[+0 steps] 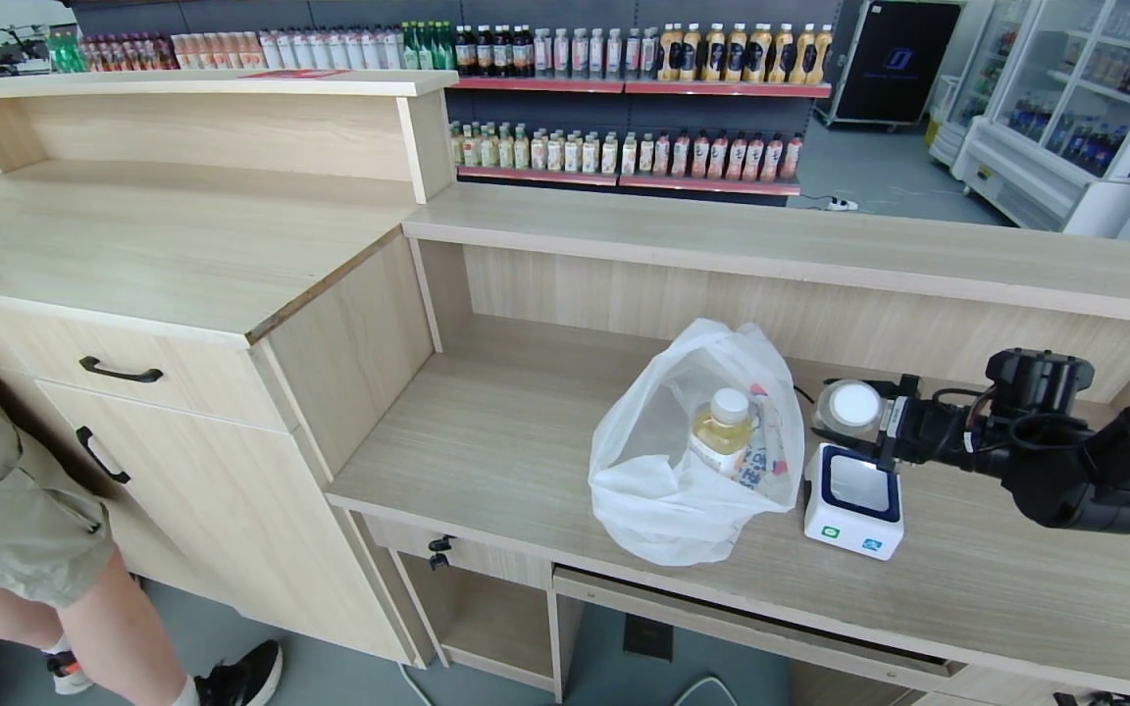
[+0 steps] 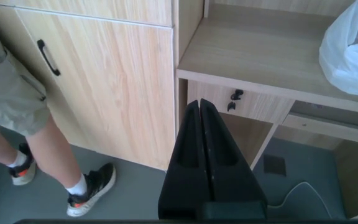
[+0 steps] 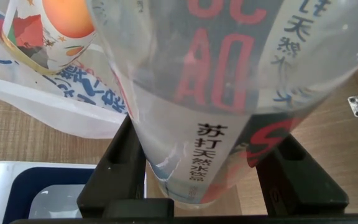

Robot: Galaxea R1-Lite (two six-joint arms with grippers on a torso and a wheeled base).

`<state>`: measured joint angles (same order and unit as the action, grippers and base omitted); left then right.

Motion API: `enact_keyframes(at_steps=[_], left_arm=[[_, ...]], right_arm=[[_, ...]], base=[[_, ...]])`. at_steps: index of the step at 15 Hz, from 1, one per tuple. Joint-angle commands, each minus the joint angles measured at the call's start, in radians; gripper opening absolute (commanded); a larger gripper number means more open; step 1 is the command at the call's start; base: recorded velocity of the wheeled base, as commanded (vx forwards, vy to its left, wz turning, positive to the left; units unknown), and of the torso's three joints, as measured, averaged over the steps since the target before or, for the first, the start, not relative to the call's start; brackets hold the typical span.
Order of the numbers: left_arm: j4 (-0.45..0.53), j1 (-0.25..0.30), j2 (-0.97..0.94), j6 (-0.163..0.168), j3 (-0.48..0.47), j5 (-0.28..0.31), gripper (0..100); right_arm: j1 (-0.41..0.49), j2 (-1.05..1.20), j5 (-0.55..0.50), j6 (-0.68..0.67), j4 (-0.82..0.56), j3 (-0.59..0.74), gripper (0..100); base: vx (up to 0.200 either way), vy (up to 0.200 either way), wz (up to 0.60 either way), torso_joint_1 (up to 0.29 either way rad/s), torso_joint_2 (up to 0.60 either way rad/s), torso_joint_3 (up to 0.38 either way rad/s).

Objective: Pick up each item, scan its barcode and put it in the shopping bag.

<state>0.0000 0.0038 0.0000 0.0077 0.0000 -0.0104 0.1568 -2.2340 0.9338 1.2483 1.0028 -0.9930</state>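
My right gripper [image 1: 877, 424] is shut on a clear bottle [image 1: 850, 406] with a white cap, held upright just above the white scanner box [image 1: 853, 502]. In the right wrist view the bottle [image 3: 229, 93] runs between the two black fingers [image 3: 114, 177], with the scanner [image 3: 23, 193] below it. A white plastic shopping bag [image 1: 653, 490] stands open on the counter beside the scanner. A yellow drink bottle [image 1: 722, 431] and another packaged item are in the bag. My left gripper [image 2: 199, 124] is shut on nothing, held high, out of the head view.
The light wooden counter [image 1: 487, 441] has a raised ledge [image 1: 800, 250] behind the bag and scanner. A taller cabinet [image 1: 173, 255] with black drawer handles stands to its left. Shelves of bottles [image 1: 624, 98] line the back wall. A cable [image 1: 800, 392] lies behind the scanner.
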Motion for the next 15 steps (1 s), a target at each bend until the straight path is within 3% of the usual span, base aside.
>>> enact_keyframes(at_steps=[1,8,10,11,13,15], left_arm=[[0.0,0.001,0.0,0.0,0.0,0.0,0],[0.0,0.001,0.0,0.0,0.0,0.0,0],[0.0,0.001,0.0,0.0,0.0,0.0,0],[0.0,0.001,0.0,0.0,0.0,0.0,0],[0.0,0.001,0.0,0.0,0.0,0.0,0],[0.0,0.001,0.0,0.0,0.0,0.0,0]], right_arm=[[0.0,-0.004,0.0,0.0,-0.001,-0.003,0],[0.0,0.031,-0.017,-0.043,-0.018,-0.021,0],[0.007,0.166,-0.093,-0.359,-0.024,-0.013,0],[0.017,0.238,-0.194,-0.541,-0.026,0.008,0],[0.007,0.386,-0.501,-0.914,-0.052,0.085,0],[-0.014,0.456,-0.702,-1.073,-0.046,0.194,0]], base=[[0.0,0.0,0.0,0.0,0.0,0.0],[0.0,0.0,0.0,0.0,0.0,0.0],[0.0,0.0,0.0,0.0,0.0,0.0],[0.0,0.0,0.0,0.0,0.0,0.0],[0.0,0.0,0.0,0.0,0.0,0.0],[0.0,0.0,0.0,0.0,0.0,0.0]])
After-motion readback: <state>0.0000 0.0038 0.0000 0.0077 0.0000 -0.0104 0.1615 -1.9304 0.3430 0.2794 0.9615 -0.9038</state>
